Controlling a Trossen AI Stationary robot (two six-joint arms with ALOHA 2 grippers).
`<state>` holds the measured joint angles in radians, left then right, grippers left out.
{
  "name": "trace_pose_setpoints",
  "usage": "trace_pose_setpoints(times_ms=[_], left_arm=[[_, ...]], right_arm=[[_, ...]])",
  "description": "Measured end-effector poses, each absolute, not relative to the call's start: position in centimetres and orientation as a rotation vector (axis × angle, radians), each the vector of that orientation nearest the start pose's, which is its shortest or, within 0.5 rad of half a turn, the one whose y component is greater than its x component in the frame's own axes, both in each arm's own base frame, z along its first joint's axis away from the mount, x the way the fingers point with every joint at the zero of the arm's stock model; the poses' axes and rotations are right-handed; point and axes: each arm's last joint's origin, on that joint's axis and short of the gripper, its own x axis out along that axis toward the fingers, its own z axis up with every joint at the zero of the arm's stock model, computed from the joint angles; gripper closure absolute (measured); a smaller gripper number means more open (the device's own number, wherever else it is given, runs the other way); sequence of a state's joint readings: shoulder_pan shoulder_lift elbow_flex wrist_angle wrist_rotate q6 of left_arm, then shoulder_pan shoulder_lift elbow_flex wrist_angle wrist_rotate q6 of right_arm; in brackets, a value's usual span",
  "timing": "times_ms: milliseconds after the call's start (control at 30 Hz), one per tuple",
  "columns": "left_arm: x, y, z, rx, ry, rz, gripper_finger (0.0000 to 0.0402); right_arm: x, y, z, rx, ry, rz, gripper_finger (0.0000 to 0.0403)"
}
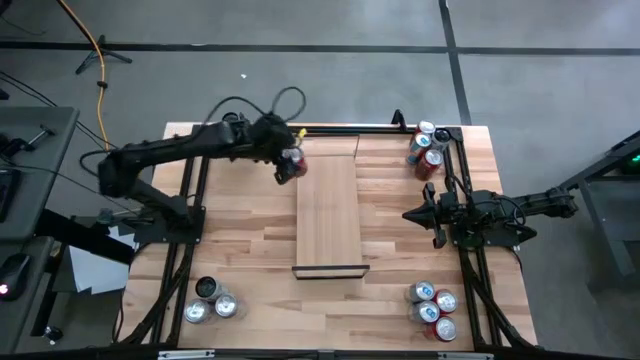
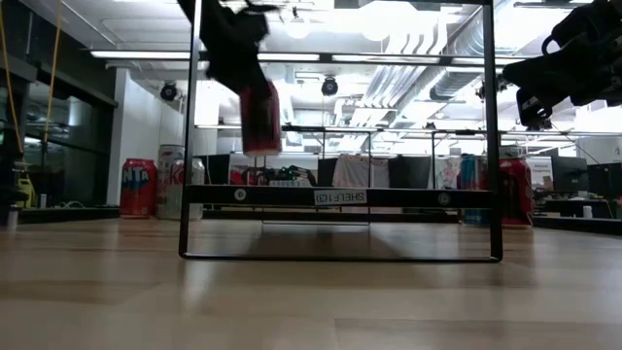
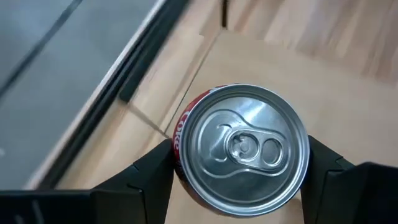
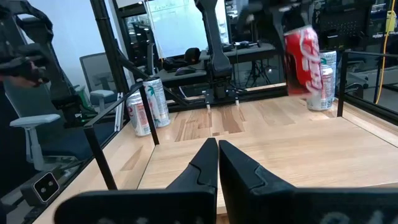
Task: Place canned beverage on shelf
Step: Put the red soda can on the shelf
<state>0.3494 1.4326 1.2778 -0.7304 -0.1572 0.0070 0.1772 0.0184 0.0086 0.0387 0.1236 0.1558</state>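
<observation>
One red can (image 1: 291,164) is clamped upright in the left gripper (image 1: 287,162), a finger (image 3: 147,167) on each side, jaws abt half apart, can raised above the shelf (image 1: 328,215) at its far-left corner. Cans on the table: 3 by the shelf's near left (image 1: 209,301), 4 near right (image 1: 432,306), abt 4 far right (image 1: 426,149). Right gripper (image 1: 408,214) waits just right of the shelf, fingers pressed together, holding nothing. Black frame rails (image 1: 190,215) flank the shelf.

- The shelf (image 1: 328,218) lies along the middle of the bench (image 1: 250,250).
- The left claw (image 1: 290,163) holds a can (image 1: 293,165) above the shelf's far left corner.
- Can clusters (image 1: 432,306) sit at the bench corners.
- The right claw (image 1: 413,214) hangs right of the shelf.
</observation>
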Motion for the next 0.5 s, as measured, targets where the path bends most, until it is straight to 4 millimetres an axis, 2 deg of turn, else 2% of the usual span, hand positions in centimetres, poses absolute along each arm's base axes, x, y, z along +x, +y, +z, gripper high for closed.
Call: trace_pose_setpoints(times_ms=[100, 267, 500], left_arm=[[28.9, 10.9, 30.2, 0.019, 0.909, 0.36, 0.0198], [30.1, 11.8, 29.2, 0.088, 0.884, 0.222, 0.0197], [30.3, 13.7, 27.9, 0.098, 0.92, 0.204, 0.0195]], right_arm=[[9.7, 1.4, 16.9, 0.16, -0.025, 0.056, 0.0402], [9.7, 1.4, 16.9, 0.16, -0.024, 0.056, 0.0402], [9.7, 1.4, 16.9, 0.16, -0.024, 0.056, 0.0402]])
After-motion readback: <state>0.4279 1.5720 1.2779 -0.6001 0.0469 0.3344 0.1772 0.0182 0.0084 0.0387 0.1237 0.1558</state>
